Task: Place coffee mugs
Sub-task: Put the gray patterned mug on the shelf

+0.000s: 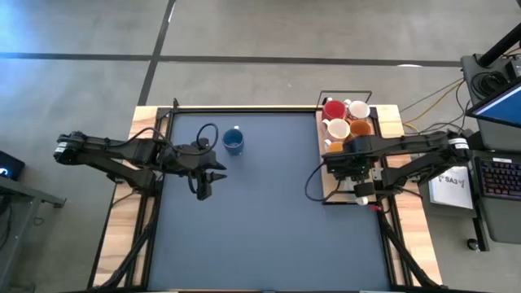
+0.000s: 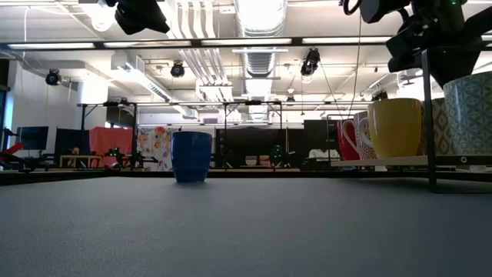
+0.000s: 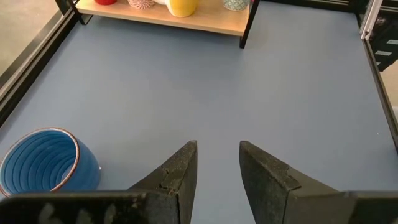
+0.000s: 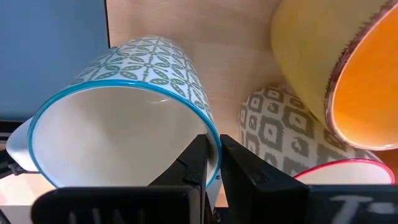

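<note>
My right gripper (image 4: 212,163) is over the wooden tray (image 1: 326,191) at the table's right edge, shut on the rim of a white mug with a teal pattern (image 4: 143,68), which also shows in the low view (image 2: 469,108). Around it stand an orange-lined yellow mug (image 4: 323,68) and a grey-patterned mug (image 4: 280,127) with a red rim (image 4: 336,174). A blue mug (image 1: 234,142) stands upright on the blue mat at the far middle. My left gripper (image 3: 217,158) is open and empty above the mat, a little near and left of the blue mug (image 3: 46,165). My right gripper pinches the teal-patterned mug's wall at its blue rim (image 4: 216,146), one finger (image 4: 194,163) inside the mug and one (image 4: 244,174) outside. The fingers come from above, pointing down. Whether the mug's base is on the tray or just off it, I cannot tell.
More mugs, red (image 1: 333,109), white (image 1: 359,108), cream (image 1: 338,129) and orange (image 1: 361,128), crowd the tray's far half. The tray has a black frame with posts (image 2: 428,123). Bare blue mat (image 1: 269,220) spreads between the arms.
</note>
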`<state>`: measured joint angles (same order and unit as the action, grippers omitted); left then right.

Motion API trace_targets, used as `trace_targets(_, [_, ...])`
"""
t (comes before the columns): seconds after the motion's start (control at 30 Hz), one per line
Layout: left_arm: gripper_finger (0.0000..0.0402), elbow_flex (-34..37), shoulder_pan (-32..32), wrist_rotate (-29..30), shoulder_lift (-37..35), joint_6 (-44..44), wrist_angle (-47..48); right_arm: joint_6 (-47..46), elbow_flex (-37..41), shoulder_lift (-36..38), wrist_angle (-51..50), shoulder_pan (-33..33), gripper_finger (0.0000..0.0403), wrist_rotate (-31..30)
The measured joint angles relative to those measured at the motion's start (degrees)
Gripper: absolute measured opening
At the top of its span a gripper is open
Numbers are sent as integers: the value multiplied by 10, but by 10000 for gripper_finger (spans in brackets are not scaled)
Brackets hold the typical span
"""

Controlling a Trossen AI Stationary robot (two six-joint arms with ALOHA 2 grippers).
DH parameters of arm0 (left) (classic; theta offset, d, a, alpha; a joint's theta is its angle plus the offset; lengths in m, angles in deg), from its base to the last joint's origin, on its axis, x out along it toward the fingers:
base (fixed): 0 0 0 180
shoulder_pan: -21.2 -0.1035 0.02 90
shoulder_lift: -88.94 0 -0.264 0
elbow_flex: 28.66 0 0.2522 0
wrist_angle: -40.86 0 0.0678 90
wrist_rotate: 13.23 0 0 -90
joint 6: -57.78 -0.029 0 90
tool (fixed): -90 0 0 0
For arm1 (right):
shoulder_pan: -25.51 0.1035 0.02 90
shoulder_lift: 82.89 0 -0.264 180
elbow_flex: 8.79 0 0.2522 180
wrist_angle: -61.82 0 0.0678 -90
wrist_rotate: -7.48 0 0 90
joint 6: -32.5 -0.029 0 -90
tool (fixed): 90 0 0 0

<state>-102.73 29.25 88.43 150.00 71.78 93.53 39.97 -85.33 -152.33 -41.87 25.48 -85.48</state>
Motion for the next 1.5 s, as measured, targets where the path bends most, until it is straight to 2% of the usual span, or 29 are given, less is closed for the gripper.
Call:
trace_targets(0.27, [102, 0, 0, 0, 0, 0, -4, -12, 11, 14, -2, 0, 28, 0])
trace_targets(0.63, [102, 0, 0, 0, 0, 0, -4, -129, 11, 14, -2, 0, 28, 0])
trace_targets(0.83, [102, 0, 0, 0, 0, 0, -4, -36, 11, 15, -1, 0, 27, -1])
trace_targets(0.97, [102, 0, 0, 0, 0, 0, -4, 10, 11, 15, 0, 0, 27, -25])
trace_targets(1.5, [102, 0, 0, 0, 0, 0, -4, -58, -6, 14, 0, 0, 27, -30])
